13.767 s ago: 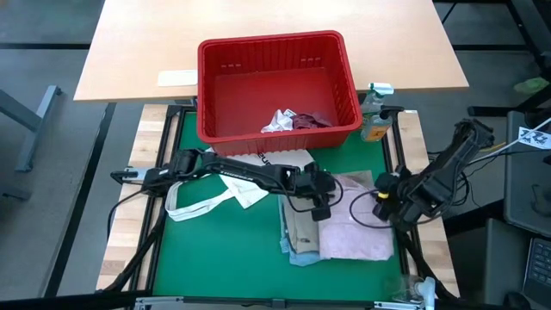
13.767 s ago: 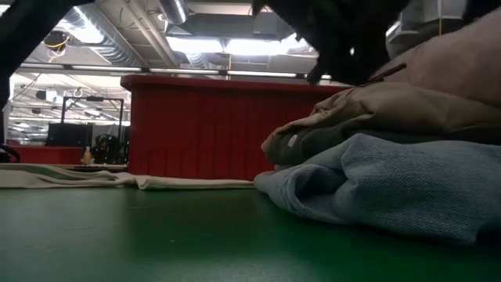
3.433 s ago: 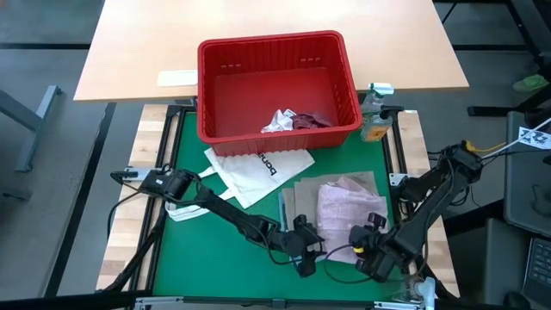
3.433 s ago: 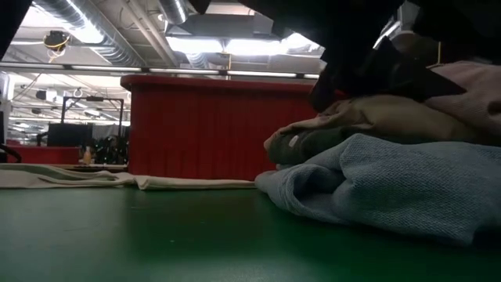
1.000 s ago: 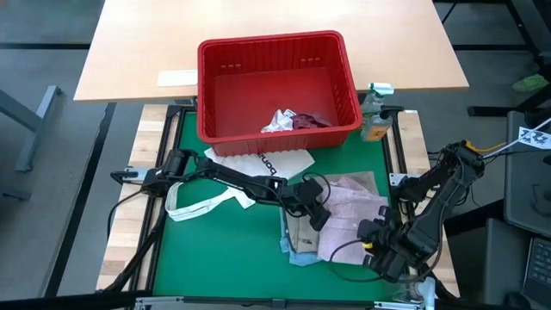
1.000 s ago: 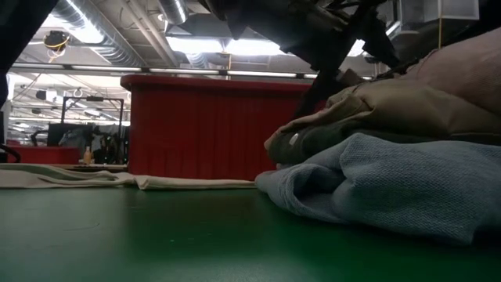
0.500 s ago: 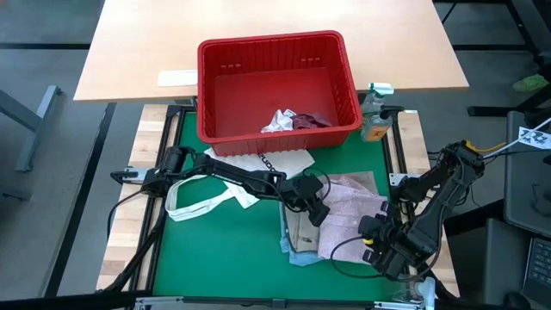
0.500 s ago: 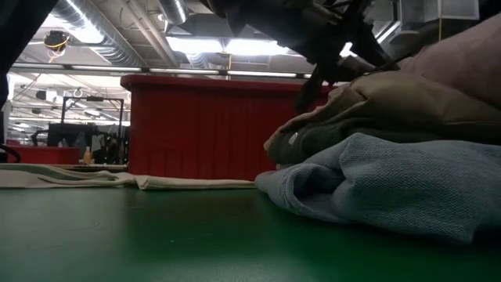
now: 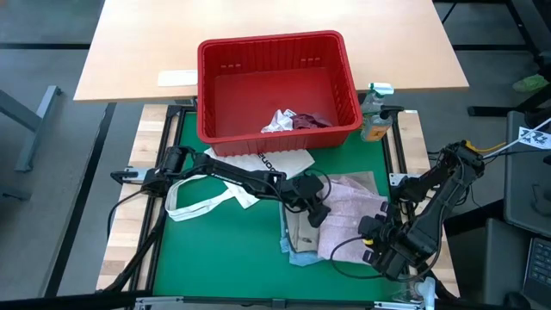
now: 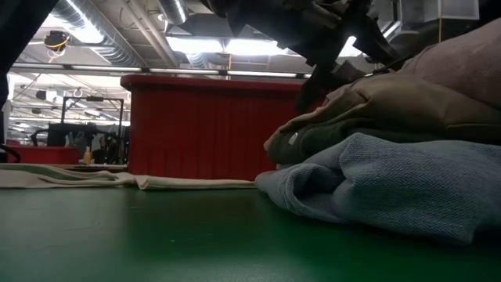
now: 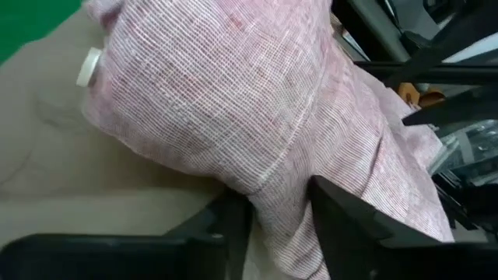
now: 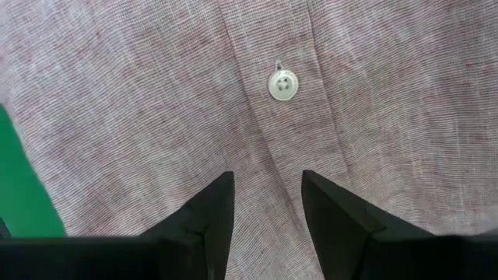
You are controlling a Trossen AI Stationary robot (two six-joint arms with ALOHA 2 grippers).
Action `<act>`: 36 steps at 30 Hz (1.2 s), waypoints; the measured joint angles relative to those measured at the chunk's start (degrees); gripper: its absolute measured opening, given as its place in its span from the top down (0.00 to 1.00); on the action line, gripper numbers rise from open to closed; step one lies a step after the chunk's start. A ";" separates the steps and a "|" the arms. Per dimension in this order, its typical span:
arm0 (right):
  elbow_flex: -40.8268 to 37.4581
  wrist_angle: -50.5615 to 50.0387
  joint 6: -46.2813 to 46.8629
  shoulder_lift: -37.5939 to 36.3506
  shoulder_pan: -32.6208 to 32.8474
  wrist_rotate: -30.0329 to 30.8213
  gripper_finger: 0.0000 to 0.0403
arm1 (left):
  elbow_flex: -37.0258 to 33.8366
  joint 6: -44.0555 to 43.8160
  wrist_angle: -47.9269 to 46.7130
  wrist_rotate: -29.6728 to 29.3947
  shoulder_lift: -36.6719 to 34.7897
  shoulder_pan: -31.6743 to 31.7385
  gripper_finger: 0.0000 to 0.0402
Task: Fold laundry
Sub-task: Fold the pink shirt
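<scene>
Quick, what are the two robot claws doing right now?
Left gripper: jaws around a fold of the pink shirt.
Right gripper: jaws open, poised over the pink shirt near its button, holding nothing.

Not much is being shown that can be read. Black lettering is being displayed on the white tote bag (image 9: pixel 274 160), but it's partly covered and too small to be made out. No other labels, brands or numbers are being shown legibly.

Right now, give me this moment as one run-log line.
left gripper: fingers around fold of pink shirt | right gripper: open over pink shirt | stack: pink, khaki garment, light blue garment
</scene>
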 joint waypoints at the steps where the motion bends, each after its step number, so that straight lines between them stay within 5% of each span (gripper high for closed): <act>1: 0.00 0.01 -0.01 0.00 0.00 0.00 0.62 | 0.00 0.01 0.01 -0.54 0.00 0.05 0.67; 8: 0.00 0.06 -0.01 0.00 0.00 0.00 0.62 | 0.00 0.02 0.64 -2.87 -0.07 0.77 0.61; 17: -0.02 -0.11 -0.06 0.02 -0.57 3.03 0.62 | 0.02 -0.04 0.14 -0.16 -0.62 0.60 0.97; 36: -0.04 -0.38 -12.17 0.07 -12.65 3.16 0.62 | 0.11 -0.10 -22.63 -2.22 -7.86 -1.96 0.98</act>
